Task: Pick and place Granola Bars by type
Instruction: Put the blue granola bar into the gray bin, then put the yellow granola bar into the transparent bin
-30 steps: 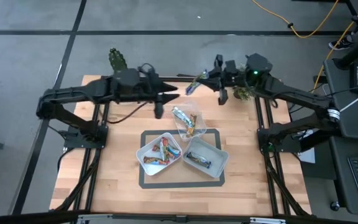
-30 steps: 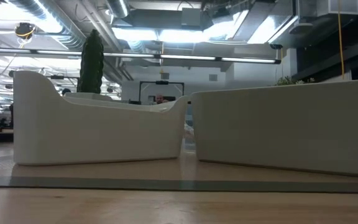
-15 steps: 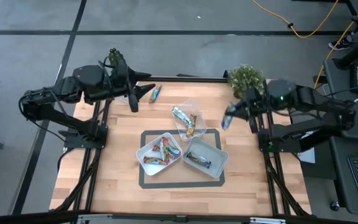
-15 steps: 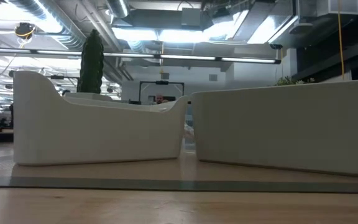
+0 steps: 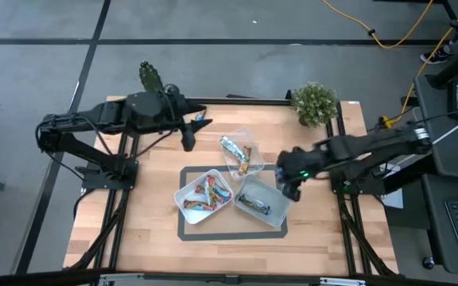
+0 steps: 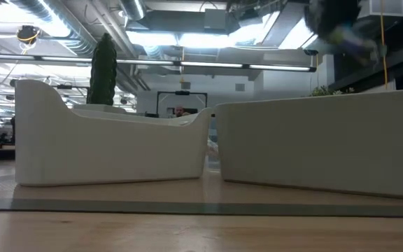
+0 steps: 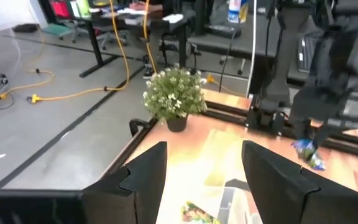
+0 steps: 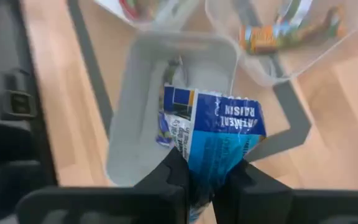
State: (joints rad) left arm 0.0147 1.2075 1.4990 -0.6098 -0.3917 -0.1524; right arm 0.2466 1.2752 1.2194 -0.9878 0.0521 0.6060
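Note:
My right gripper [image 5: 288, 187] is shut on a blue wrapped granola bar [image 8: 219, 127] over the right end of the grey tub [image 5: 275, 208], which holds one bar [image 5: 254, 206]. The white tub [image 5: 188, 193] holds several red-orange and other bars. A clear tub [image 5: 230, 163] holds a silver bar and an orange bar. My left gripper [image 5: 188, 141] is open and empty above the far left of the table, near a loose bar [image 5: 201, 120] lying flat on the wood. My right gripper pinches one end of the blue bar's wrapper [image 8: 209, 160] between its two fingers [image 8: 166, 174]. The fingers come from above, pointing down. The rest of the bar sticks out past the fingertips, lifted clear above the grey tub.
The white and grey tubs stand on a dark-rimmed mat [image 5: 183, 231]. A small potted plant [image 5: 315, 103] stands at the far right corner and a cactus [image 5: 150, 76] at the far left. Bare wood lies along the near edge [image 5: 213, 254].
My right gripper has carried the blue bar from the table's far middle out toward the right edge, then toward the near edge and left, and now stands over the grey tub. My left gripper drew back toward the left edge, then came partway back right.

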